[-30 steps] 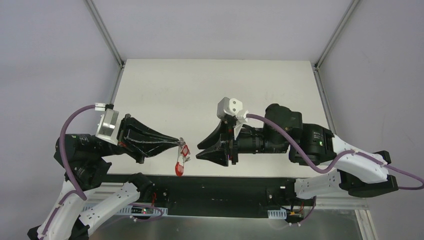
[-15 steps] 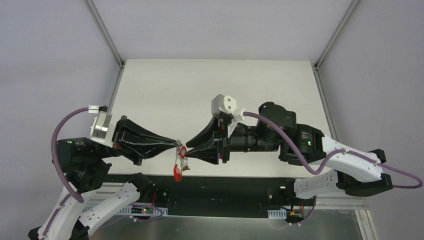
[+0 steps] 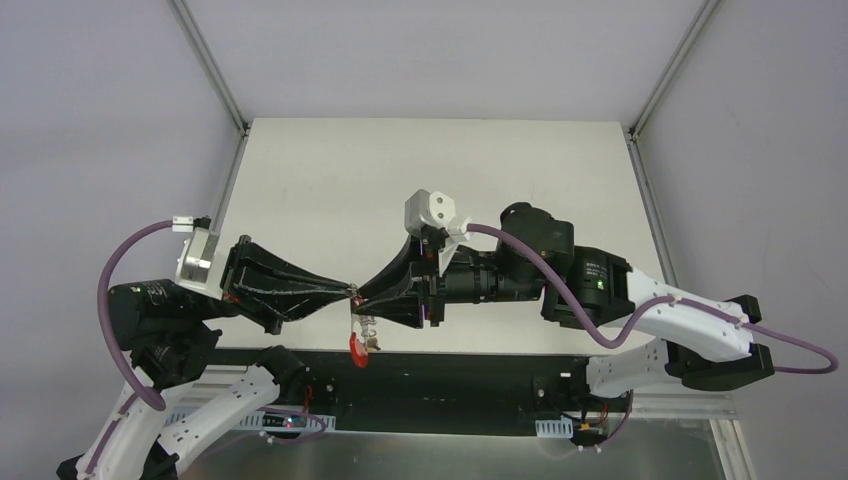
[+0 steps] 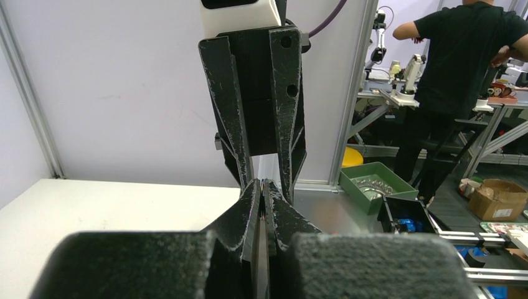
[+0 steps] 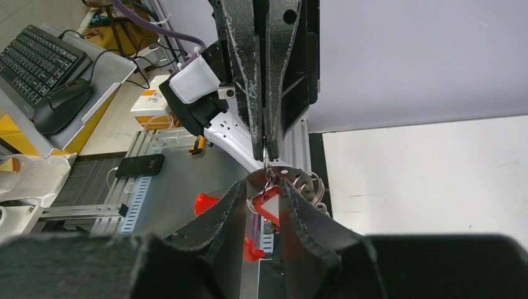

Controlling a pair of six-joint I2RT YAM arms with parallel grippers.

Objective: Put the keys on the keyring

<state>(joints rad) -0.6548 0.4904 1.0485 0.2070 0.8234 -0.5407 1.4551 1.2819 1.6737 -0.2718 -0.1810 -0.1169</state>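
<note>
My left gripper is shut on a thin metal keyring and holds it in the air above the table's near edge. In the left wrist view its fingers are pressed together on the ring's edge. From the ring hang a red tag, silvery rings and keys, and a thick red curved loop. My right gripper faces the left one tip to tip. In the right wrist view its jaws stand apart on either side of the red tag.
The white table stretches behind both arms; a black rail runs along its near edge. Off the table are a green tray, a person, a keyboard and a phone.
My right gripper has moved left until its fingers reach around the hanging tag. My left gripper drew slightly left and still holds the ring; the bunch hangs lower.
</note>
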